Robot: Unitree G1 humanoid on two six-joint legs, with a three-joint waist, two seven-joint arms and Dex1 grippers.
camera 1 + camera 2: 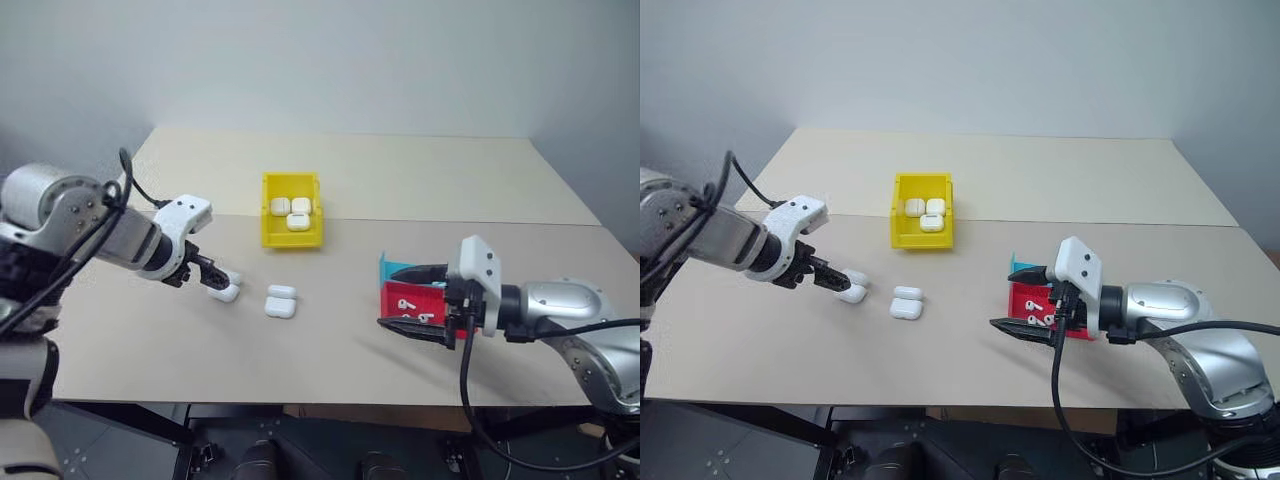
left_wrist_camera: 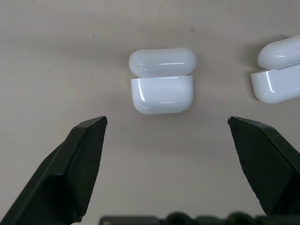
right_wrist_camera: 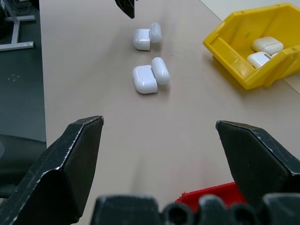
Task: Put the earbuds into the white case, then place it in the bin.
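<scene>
Earbuds (image 1: 1036, 312), tiny glossy white ones with short stems, lie in the shallow red plastic tray (image 1: 1025, 298) at about four o'clock from the middle of the pale beige tabletop (image 1: 420, 180), with a teal tray (image 1: 1020, 266) just behind it; how many there are is hard to tell, perhaps three. Two small glossy white rounded cases lie open on the table near seven o'clock: one white case (image 2: 161, 89) sits just ahead of the left gripper (image 2: 166, 123), whose black fingers (image 2: 86, 140) stand spread wide on either side without touching it, and a second open case (image 1: 281, 301) lies just beside it toward three o'clock. The small bright yellow open-topped plastic bin (image 1: 272, 228) stands at about one o'clock from those cases and holds three closed white cases (image 1: 292, 211). The right gripper (image 1: 1020, 298) hangs over the red tray, fingers spread apart and holding nothing.
</scene>
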